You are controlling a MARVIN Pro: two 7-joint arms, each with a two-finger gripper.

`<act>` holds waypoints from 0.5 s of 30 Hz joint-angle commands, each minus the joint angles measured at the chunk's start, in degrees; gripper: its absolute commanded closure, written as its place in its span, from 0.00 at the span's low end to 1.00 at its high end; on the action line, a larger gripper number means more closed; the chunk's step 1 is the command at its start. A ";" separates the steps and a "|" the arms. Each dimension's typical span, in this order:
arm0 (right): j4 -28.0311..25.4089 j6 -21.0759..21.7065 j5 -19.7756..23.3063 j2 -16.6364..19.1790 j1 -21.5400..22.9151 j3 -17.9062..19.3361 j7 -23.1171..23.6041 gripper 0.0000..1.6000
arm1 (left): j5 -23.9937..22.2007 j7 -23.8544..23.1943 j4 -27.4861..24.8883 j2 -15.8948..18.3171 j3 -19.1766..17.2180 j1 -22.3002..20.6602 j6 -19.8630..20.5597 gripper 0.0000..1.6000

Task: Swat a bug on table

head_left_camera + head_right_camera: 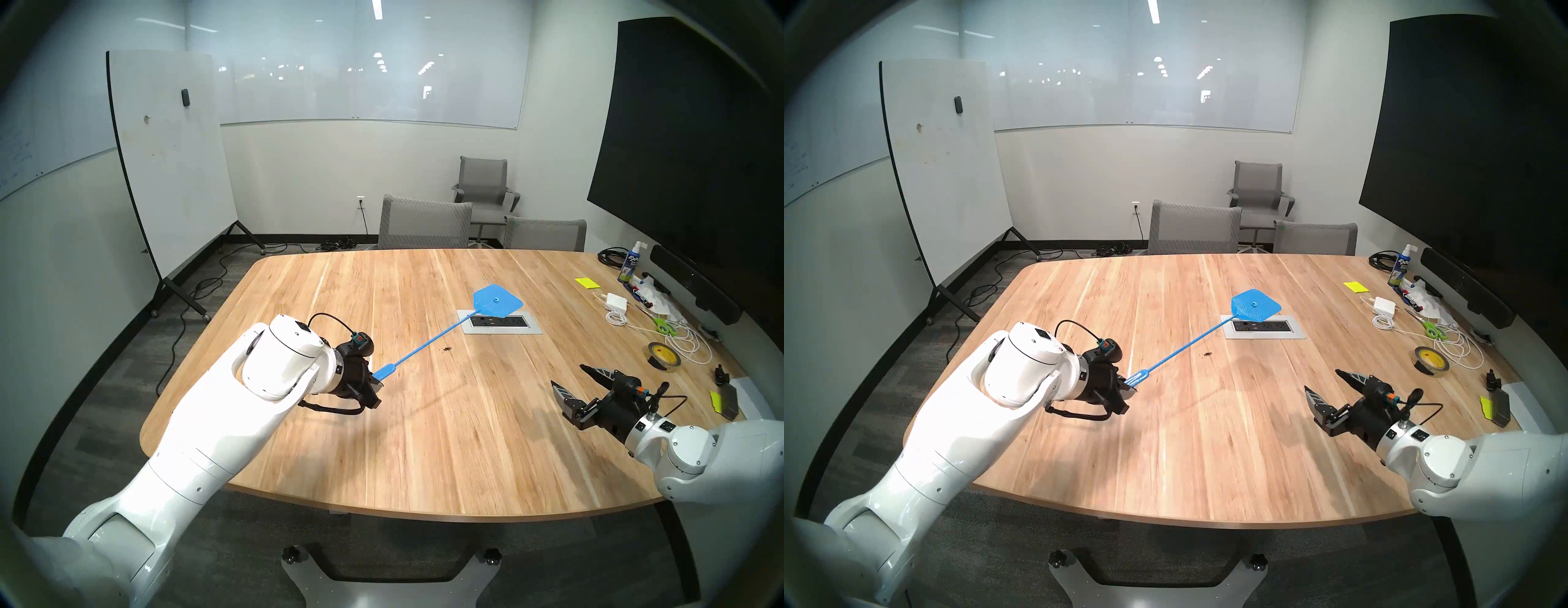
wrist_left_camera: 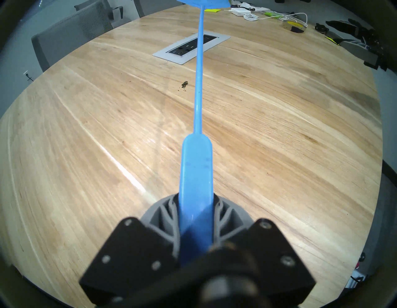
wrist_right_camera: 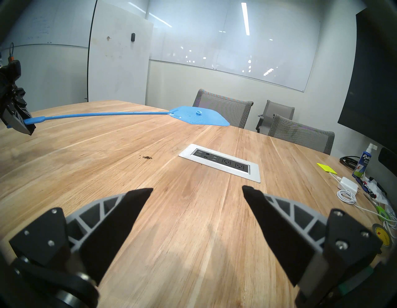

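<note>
Both arms reach in over the near edge of the table [image 1: 424,467]. On the left, the left claw [image 1: 375,388] is clamped on the handle of a blue swatter [image 1: 428,342], whose head hangs in the air above the outlet panel [image 1: 534,330], near the middle. Away to the right, the right claw [image 1: 570,380] is spread wide and holds nothing. As for the bug [image 1: 446,349], it looks like a dark crumbly speck, though it is too small to be sure, lying on the wood just beside the shaft and short of the head. I'd say the swatter is raised for the strike. Next the arm must draw the head back over the speck, then slap down flat.
</note>
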 commanded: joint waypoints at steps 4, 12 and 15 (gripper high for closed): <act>0.12 -0.11 -0.04 -0.07 0.47 0.44 -0.04 0.00 | 0.33 -1.73 0.64 3.38 -0.26 -3.08 -0.15 1.00; 0.11 -0.11 -0.04 -0.07 0.46 0.43 -0.05 0.00 | -0.49 -4.21 1.84 4.77 -0.05 -4.15 -0.15 1.00; 0.11 -0.11 -0.03 -0.07 0.45 0.43 -0.05 0.00 | -0.71 -5.07 2.11 5.13 0.17 -4.57 -0.15 1.00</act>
